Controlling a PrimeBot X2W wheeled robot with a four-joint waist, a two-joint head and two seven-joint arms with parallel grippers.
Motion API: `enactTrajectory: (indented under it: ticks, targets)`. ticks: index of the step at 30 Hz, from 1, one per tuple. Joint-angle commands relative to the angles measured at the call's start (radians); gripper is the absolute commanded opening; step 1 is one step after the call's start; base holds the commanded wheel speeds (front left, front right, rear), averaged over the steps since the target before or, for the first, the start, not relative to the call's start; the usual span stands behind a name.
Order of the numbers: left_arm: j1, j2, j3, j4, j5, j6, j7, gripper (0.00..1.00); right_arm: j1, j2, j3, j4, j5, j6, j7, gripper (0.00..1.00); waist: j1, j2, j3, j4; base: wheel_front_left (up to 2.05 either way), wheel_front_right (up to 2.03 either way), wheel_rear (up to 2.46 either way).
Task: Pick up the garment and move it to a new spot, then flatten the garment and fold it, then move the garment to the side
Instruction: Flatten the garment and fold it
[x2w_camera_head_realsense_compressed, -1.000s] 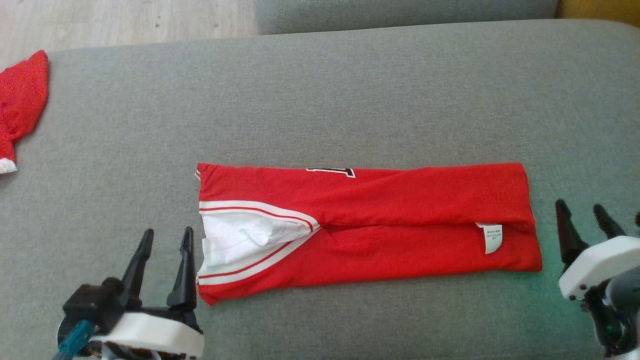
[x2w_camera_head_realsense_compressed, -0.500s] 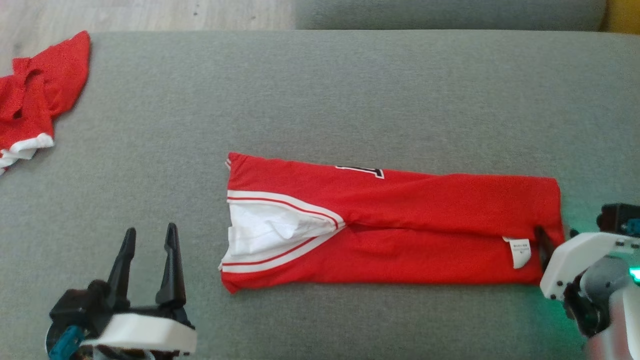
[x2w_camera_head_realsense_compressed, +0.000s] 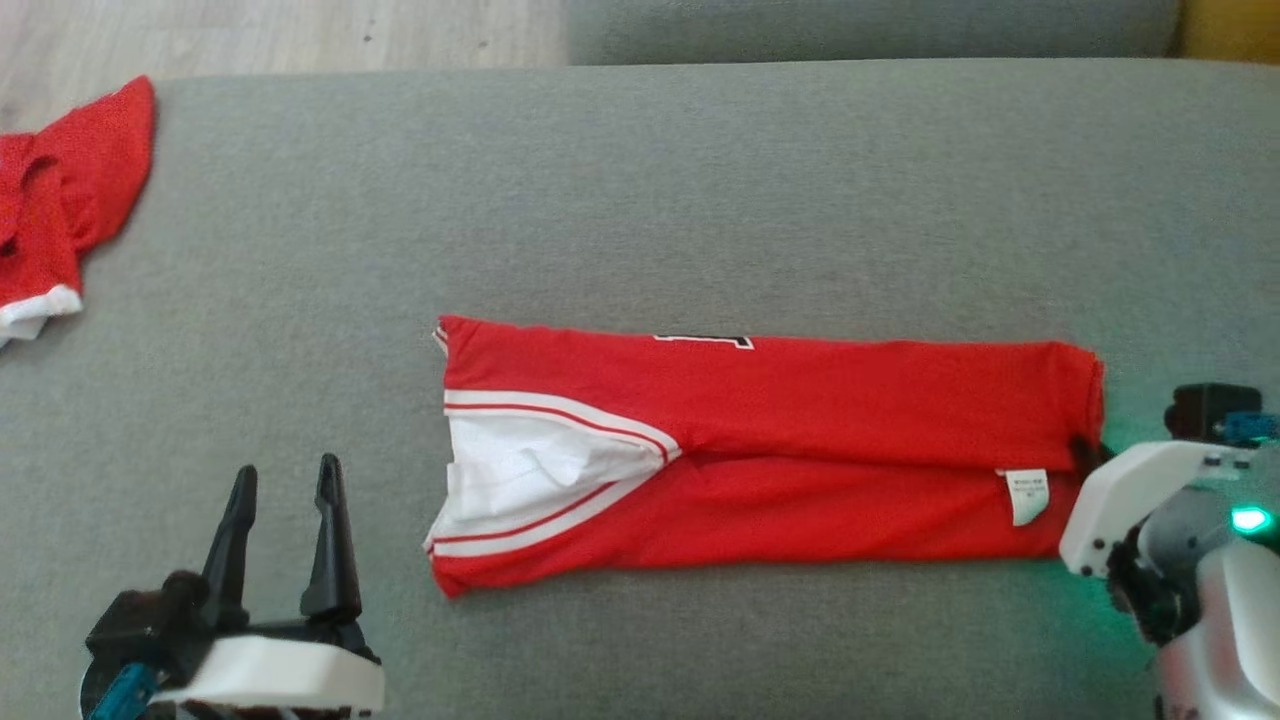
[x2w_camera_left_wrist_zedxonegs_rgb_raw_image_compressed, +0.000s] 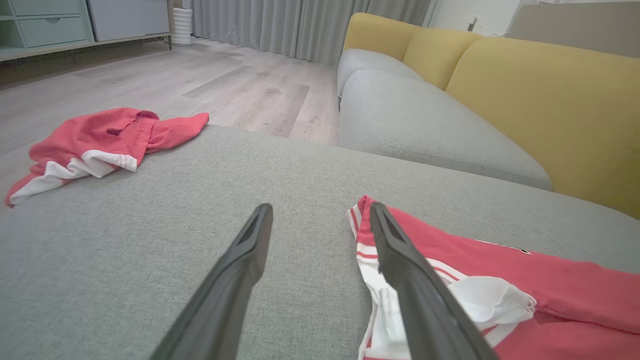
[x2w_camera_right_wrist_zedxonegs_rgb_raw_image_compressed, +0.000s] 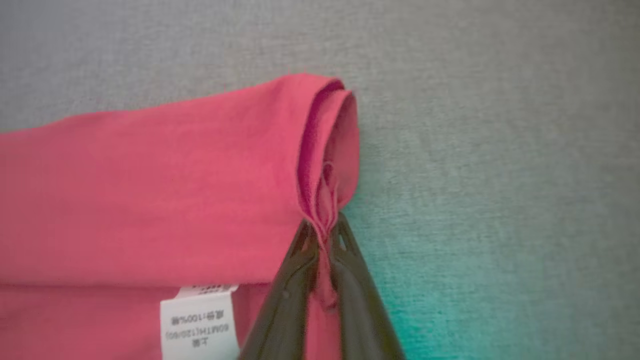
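A wide grey woven fabric sofa seat (x2w_camera_head_realsense_compressed: 700, 200) carries everything. Beyond its far edge are pale wooden floor (x2w_camera_left_wrist_zedxonegs_rgb_raw_image_compressed: 240, 85) and another grey cushion with a mustard-yellow backrest (x2w_camera_left_wrist_zedxonegs_rgb_raw_image_compressed: 540, 95).

A red jersey garment with white-and-red striped trim (x2w_camera_head_realsense_compressed: 820, 420) lies flat across the middle of the seat, nearer the near edge. It is folded into one long band, with the white-lined neck opening toward the left edge and the hem toward the right edge.

A second, crumpled red garment with a white band (x2w_camera_head_realsense_compressed: 60, 210) sits at the seat's far left corner, well apart from the first.

The left gripper (x2w_camera_head_realsense_compressed: 285, 468) is near the near left corner, just beside the neck end, its dark fingers spread with nothing between them.

The right gripper (x2w_camera_right_wrist_zedxonegs_rgb_raw_image_compressed: 322, 225) is at the hem end, its fingers pressed together on a bunched pleat of the red fabric's edge.

A small white care label (x2w_camera_head_realsense_compressed: 1027, 495) lies on the garment just beside that pinch.
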Motion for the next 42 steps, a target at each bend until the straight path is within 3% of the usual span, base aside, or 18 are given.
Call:
enactTrajectory:
  ticks: [1,11,17,25,30,35,42]
  targets:
    - [-0.032,0.023,0.040,-0.033,0.007,0.009,-0.008,1.00,-0.047,-0.040,0.007,-0.029,0.011,0.007,-0.008,0.00,0.0000,-0.0001,-0.007,-0.020,0.00,0.00,0.00]
    - [-0.051,0.015,0.024,-0.026,0.015,0.011,-0.007,1.00,-0.020,-0.139,-0.113,-0.144,0.030,0.007,0.064,0.00,0.0000,-0.0001,-0.030,-0.075,0.00,0.00,0.00]
    - [-0.060,0.006,0.015,-0.011,0.016,0.011,-0.009,1.00,-0.022,-0.074,-0.112,-0.235,0.128,0.007,0.125,0.00,0.0000,-0.0001,-0.046,-0.094,0.00,0.00,0.00]
    - [-0.052,0.006,0.008,-0.003,0.009,0.010,-0.005,1.00,0.058,0.003,0.039,-0.514,0.245,0.007,0.272,0.00,0.0000,-0.0001,-0.097,-0.090,0.00,0.00,0.00]
    - [-0.051,0.010,0.004,-0.011,0.008,0.011,0.000,1.00,0.106,0.041,0.170,-0.601,0.304,0.007,0.320,0.00,0.0000,-0.0001,-0.105,-0.074,0.00,0.00,0.00]
    - [-0.057,0.008,-0.003,-0.019,0.006,0.008,0.005,1.00,0.097,0.066,0.302,-0.578,0.362,0.007,0.289,0.00,0.0000,-0.0001,-0.093,-0.051,0.00,0.00,0.00]
    - [-0.080,0.002,-0.018,-0.016,0.006,-0.003,0.011,1.00,0.033,0.072,0.492,-0.432,0.486,0.007,0.159,0.00,0.0000,-0.0001,-0.074,-0.003,0.00,0.00,0.00]
